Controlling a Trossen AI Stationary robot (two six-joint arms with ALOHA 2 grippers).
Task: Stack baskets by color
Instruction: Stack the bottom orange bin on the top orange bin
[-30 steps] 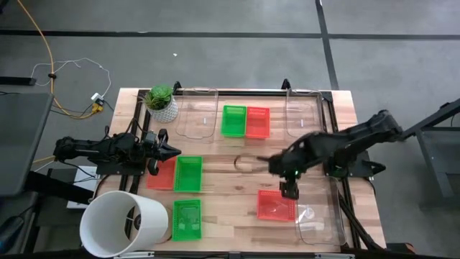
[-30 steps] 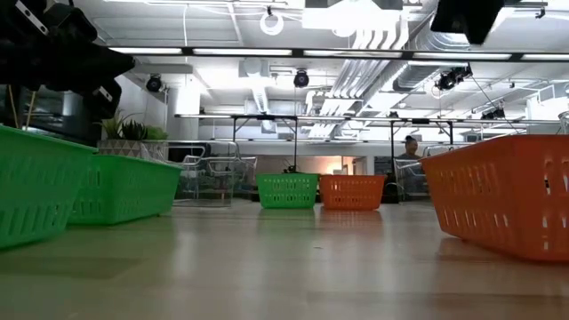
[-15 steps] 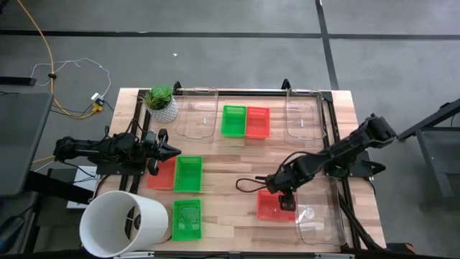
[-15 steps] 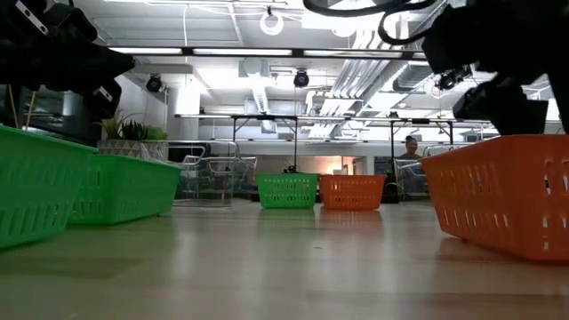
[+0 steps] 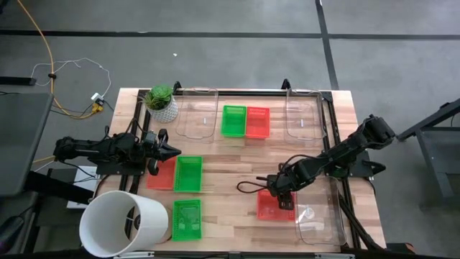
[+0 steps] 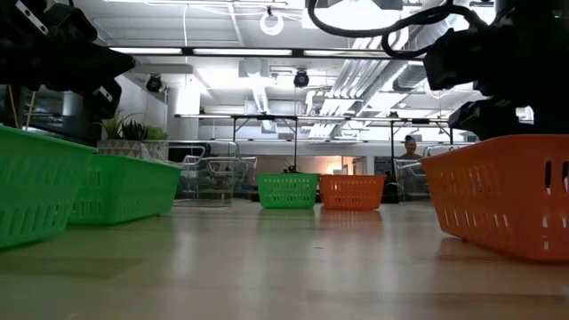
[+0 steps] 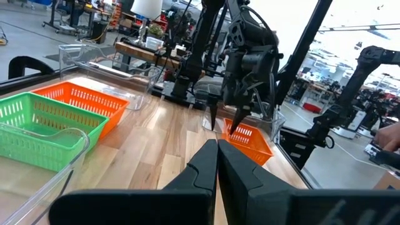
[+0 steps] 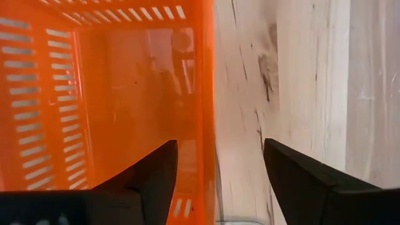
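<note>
Your baskets come in two colours, bright green and red-orange, on pale wood.

You have a bright green perforated plastic basket (image 5: 233,120) beside a red-orange perforated plastic basket (image 5: 257,121) at the tabletop's far edge, a second red-orange slotted basket (image 5: 277,206) toward the near right, a green slotted basket (image 5: 188,173) against a red one (image 5: 162,173) at the left, and another green basket (image 5: 187,219) at the near edge. Your light wood-grain tabletop (image 5: 230,162) carries a dark knot.
</note>
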